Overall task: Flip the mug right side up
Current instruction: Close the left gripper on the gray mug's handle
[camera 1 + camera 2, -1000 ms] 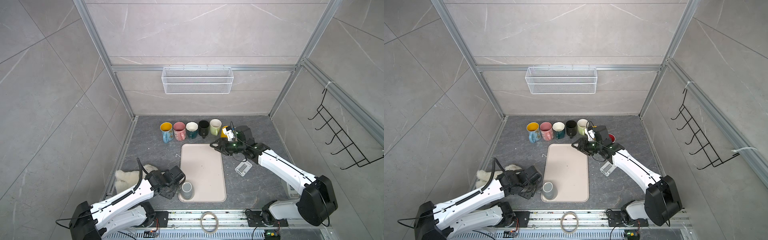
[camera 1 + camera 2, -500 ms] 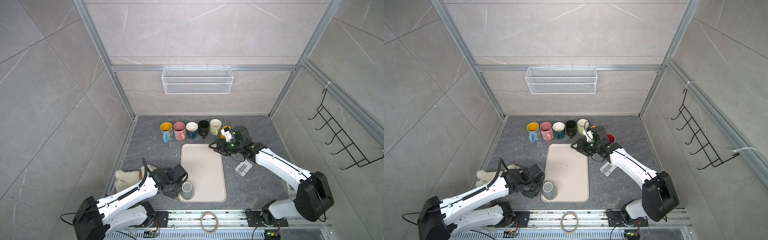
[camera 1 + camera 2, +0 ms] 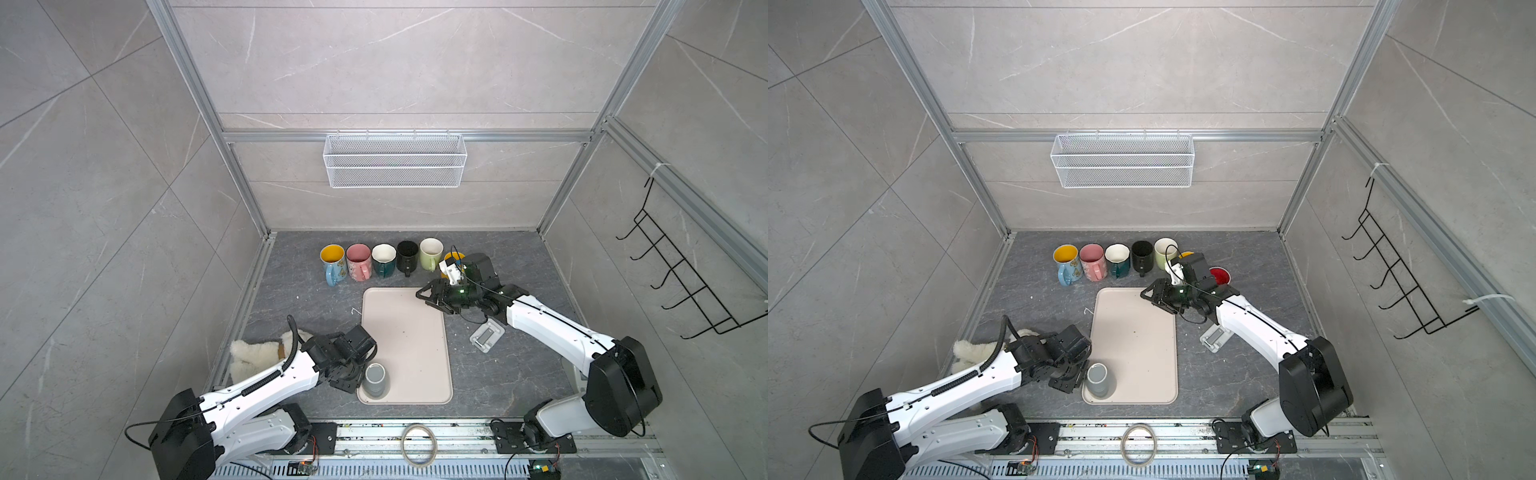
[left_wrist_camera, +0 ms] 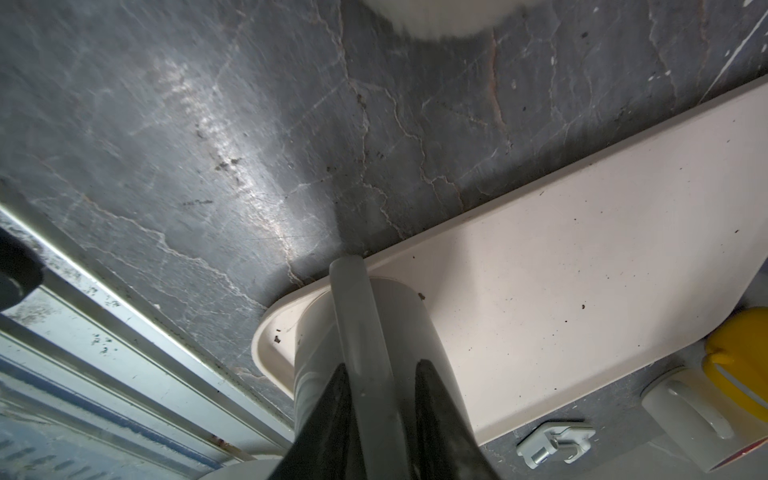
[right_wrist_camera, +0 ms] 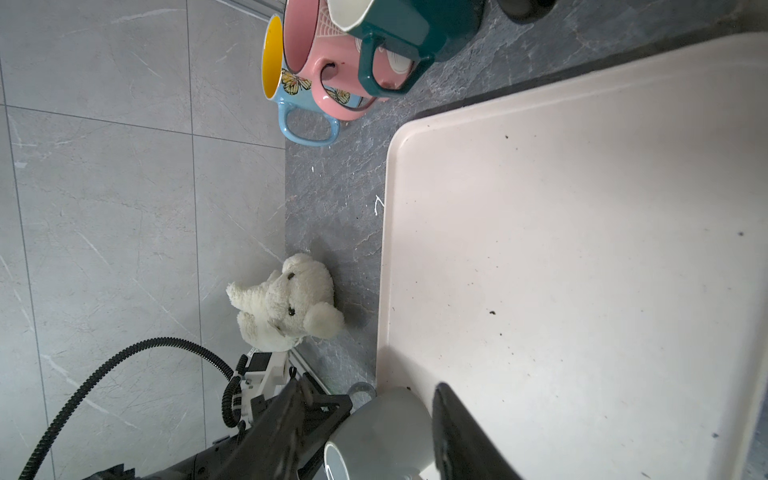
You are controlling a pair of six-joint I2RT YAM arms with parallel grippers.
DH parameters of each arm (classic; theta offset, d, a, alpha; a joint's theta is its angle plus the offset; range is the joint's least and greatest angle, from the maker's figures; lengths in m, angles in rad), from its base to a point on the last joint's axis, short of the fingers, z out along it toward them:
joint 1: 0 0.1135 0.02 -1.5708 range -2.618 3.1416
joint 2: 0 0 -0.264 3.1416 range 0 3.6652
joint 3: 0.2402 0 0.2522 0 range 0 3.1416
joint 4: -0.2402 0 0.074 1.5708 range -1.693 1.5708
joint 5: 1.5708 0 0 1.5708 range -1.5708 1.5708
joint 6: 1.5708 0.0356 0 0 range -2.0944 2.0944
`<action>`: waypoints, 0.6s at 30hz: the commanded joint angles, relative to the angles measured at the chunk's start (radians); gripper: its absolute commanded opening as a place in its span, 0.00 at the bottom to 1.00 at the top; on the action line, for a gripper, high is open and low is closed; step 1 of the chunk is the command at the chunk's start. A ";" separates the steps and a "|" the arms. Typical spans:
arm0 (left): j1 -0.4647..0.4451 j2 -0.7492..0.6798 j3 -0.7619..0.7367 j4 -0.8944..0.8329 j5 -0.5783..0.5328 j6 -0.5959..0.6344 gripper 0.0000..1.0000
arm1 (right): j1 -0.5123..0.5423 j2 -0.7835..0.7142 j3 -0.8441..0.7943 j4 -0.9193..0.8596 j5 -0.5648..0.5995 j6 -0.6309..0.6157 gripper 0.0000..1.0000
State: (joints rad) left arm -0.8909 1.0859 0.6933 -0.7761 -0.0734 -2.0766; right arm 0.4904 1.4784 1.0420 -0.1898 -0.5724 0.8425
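Grey mug (image 3: 375,380) inverted, tray (image 3: 407,332) 7 o'clock corner. L tool (image 4: 382,374) straddles its handle, grip unclear. R tool (image 3: 423,299) half-open, empty, over 1 o'clock corner. Plush (image 3: 253,357) at mug's 9 o'clock.

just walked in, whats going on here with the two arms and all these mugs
The left gripper is at the grey mug, which stands upside down on the near left corner of the beige tray. Its fingers straddle the handle; whether they clamp it yet is unclear. The right gripper hovers open and empty over the tray's far right corner. A row of mugs stands upright behind the tray.
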 commanded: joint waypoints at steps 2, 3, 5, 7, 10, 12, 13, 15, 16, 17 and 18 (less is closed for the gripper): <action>0.011 0.022 -0.012 0.051 0.032 -0.355 0.27 | 0.007 0.016 0.022 -0.013 -0.011 0.004 0.52; 0.013 0.027 -0.013 0.057 0.037 -0.354 0.26 | 0.007 0.017 0.023 -0.014 -0.011 0.004 0.52; 0.018 0.033 -0.016 0.069 0.046 -0.346 0.24 | 0.007 0.019 0.022 -0.016 -0.011 0.003 0.52; 0.022 0.038 -0.018 0.079 0.048 -0.339 0.20 | 0.008 0.020 0.023 -0.016 -0.011 0.004 0.52; 0.030 0.039 -0.027 0.107 0.047 -0.321 0.10 | 0.008 0.026 0.023 -0.015 -0.010 0.004 0.52; 0.035 0.034 -0.041 0.144 0.037 -0.296 0.01 | 0.007 0.029 0.023 -0.015 -0.011 0.007 0.52; 0.036 0.030 -0.050 0.169 0.028 -0.278 0.00 | 0.008 0.031 0.022 -0.014 -0.011 0.006 0.52; 0.040 0.018 -0.070 0.227 0.004 -0.244 0.00 | 0.008 0.033 0.022 -0.015 -0.011 0.006 0.52; 0.040 0.008 -0.086 0.268 -0.013 -0.217 0.00 | 0.007 0.033 0.021 -0.015 -0.011 0.006 0.52; 0.042 -0.004 -0.102 0.314 -0.030 -0.193 0.00 | 0.007 0.033 0.021 -0.017 -0.011 0.006 0.52; 0.045 -0.015 -0.117 0.350 -0.042 -0.173 0.00 | 0.008 0.032 0.021 -0.017 -0.011 0.007 0.52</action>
State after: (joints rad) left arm -0.8562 1.0790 0.6220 -0.5556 -0.0490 -2.0869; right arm 0.4908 1.5047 1.0420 -0.1902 -0.5724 0.8429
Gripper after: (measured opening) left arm 0.160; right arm 0.523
